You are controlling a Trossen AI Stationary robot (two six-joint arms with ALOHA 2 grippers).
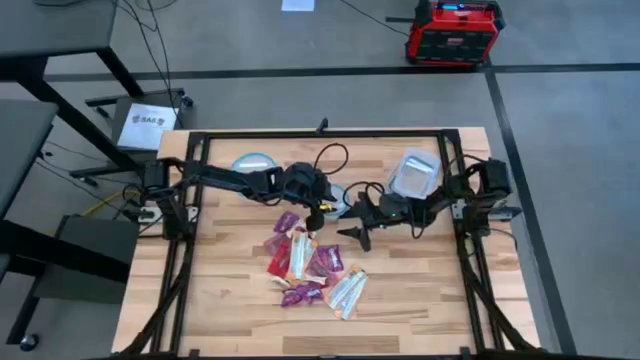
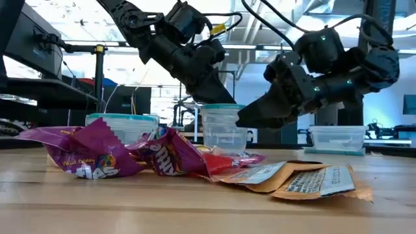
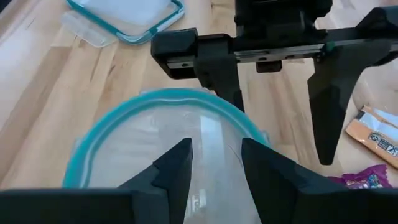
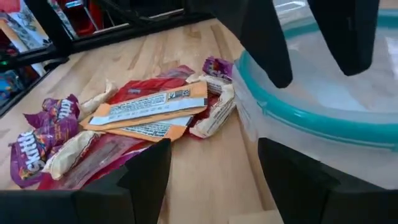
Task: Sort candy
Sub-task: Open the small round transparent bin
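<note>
**Operator:** While both arms hang over the middle of the table, where is the candy for you?

**Observer:** You have the candy (image 1: 310, 268) lying in a loose heap on the wooden table (image 1: 230, 310), nearer the front edge than either arm. Purple packets, red ones, orange-and-white bar wrappers and pale silvery wrappers overlap one another there. None of it sits in a container.

**Operator:** And my left gripper?

**Observer:** Your left gripper (image 3: 214, 171) hovers right above the round blue-rimmed container (image 3: 112, 134), the one in the middle of the table just behind the heap. Its fingers stand a little apart with nothing between them.

**Operator:** The right one?

**Observer:** Your right gripper (image 1: 358, 233) hangs just beside that same round container, pointing toward the pile. From its wrist camera the fingers (image 4: 146, 177) are spread wide and empty, with the candy beyond them. The two grippers are near each other but apart.

**Operator:** Other containers?

**Observer:** You have a rectangular container (image 1: 414, 172) toward the back right and a round container (image 1: 252, 163) toward the back left, both well apart from the heap.
</note>
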